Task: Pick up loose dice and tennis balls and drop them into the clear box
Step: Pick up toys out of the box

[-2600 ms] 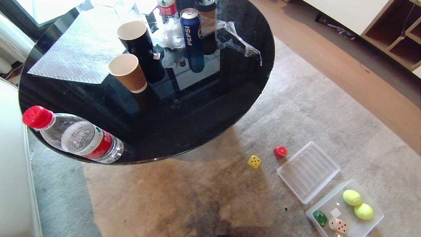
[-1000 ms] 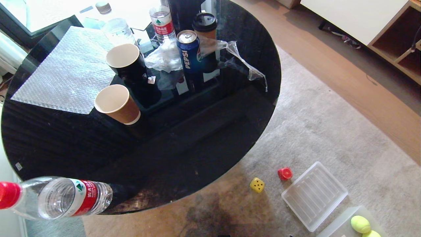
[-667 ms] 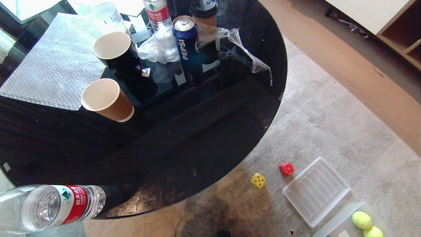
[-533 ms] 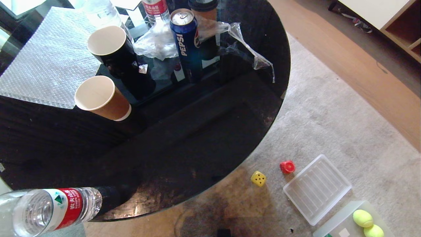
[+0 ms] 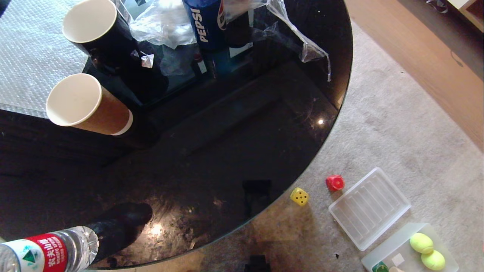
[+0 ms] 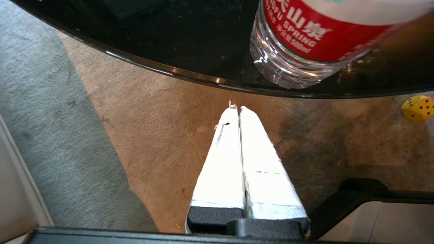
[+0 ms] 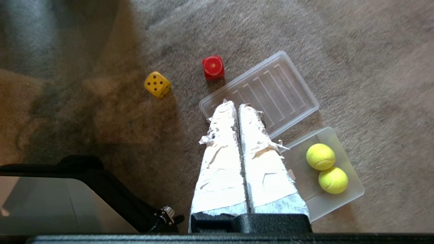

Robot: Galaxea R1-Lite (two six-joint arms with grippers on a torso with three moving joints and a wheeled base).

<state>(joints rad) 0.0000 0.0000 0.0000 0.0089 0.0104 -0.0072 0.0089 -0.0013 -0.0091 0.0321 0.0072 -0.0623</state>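
— While both arms hang parked over the carpet, what is seen around the right claw (image 7: pixel 236 105)?

— Its taped fingers are pressed together and nothing is held. Just past the tips a flat ribbed lid (image 7: pixel 261 91) is laid on the carpet (image 7: pixel 356 51). Beyond the lid, the red die (image 7: pixel 213 67) is seen touching or nearly touching the lid's edge, and the yellow die (image 7: pixel 157 84) lies near it, apart from it, on the side away from the lid. Beside the fingers' base the clear box (image 7: pixel 352 198) is found, with the two tennis balls (image 7: pixel 327 167) touching each other inside. In the head view a green die (image 5: pixel 379 268) and a sliver of a beige one are glimpsed at the box's cut-off corner.

— And the left claw (image 6: pixel 236 107)?

— Its fingers are likewise closed together, empty. Directly ahead of the tips the rim of the round black glass worktop (image 5: pixel 242 158) is met, with a water bottle (image 6: pixel 305 37) standing at that edge. The yellow die is seen far off to one side.

— What is carried on the worktop?

— A brown paper cup (image 5: pixel 85 106), a black cup (image 5: pixel 99 36), a Pepsi can (image 5: pixel 204 24), crumpled clear plastic (image 5: pixel 298 41) and a sheet of bubble wrap (image 5: pixel 26 64) are seen. The worktop's edge overhangs the carpet close to the yellow die.
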